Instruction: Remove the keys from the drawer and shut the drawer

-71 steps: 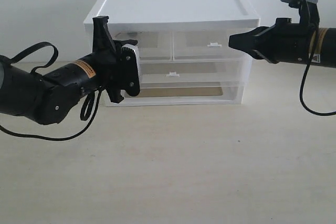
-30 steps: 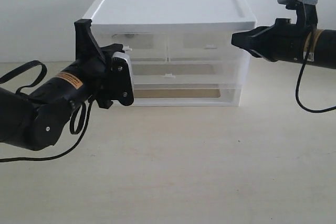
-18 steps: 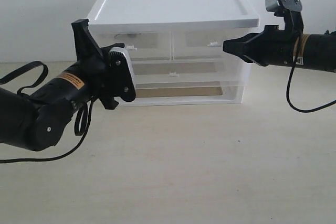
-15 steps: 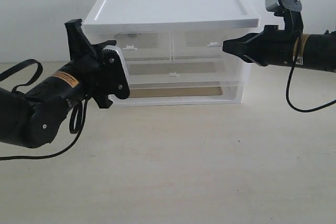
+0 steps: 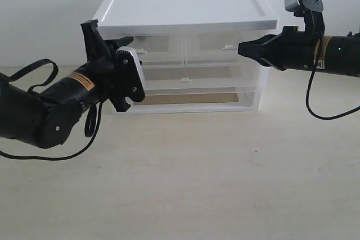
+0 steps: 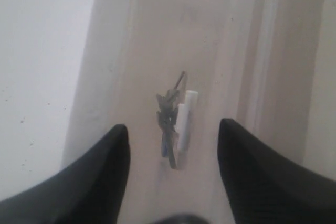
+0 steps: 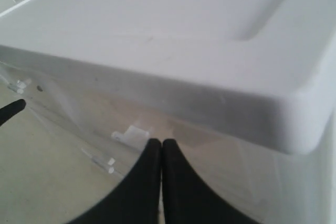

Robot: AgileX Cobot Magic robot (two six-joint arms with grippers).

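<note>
The drawer (image 5: 159, 45) is the upper left one of the white-topped unit, and its front looks flush with the unit. In the left wrist view the keys (image 6: 167, 124) show dimly through the translucent front, right beside the white tab handle (image 6: 184, 120). My left gripper (image 6: 172, 125) is open and faces that handle from a short way off, one finger to each side. In the exterior view the left gripper (image 5: 130, 71) hangs just before the drawer's left end. My right gripper (image 7: 158, 141) is shut on nothing, and its tip (image 5: 241, 49) is near the right-hand drawer's tab (image 7: 133, 131).
The unit's white top (image 5: 185, 4) overhangs the drawers. Below the two half-width drawers is a full-width drawer (image 5: 185, 77) with its own tab, then a lower one. The unit stands on a pale table (image 5: 197, 178) against a white wall.
My left gripper dipped down and left, then came back up and right toward the left-hand drawer. My right gripper shifted left about a second ago and has held still since.
</note>
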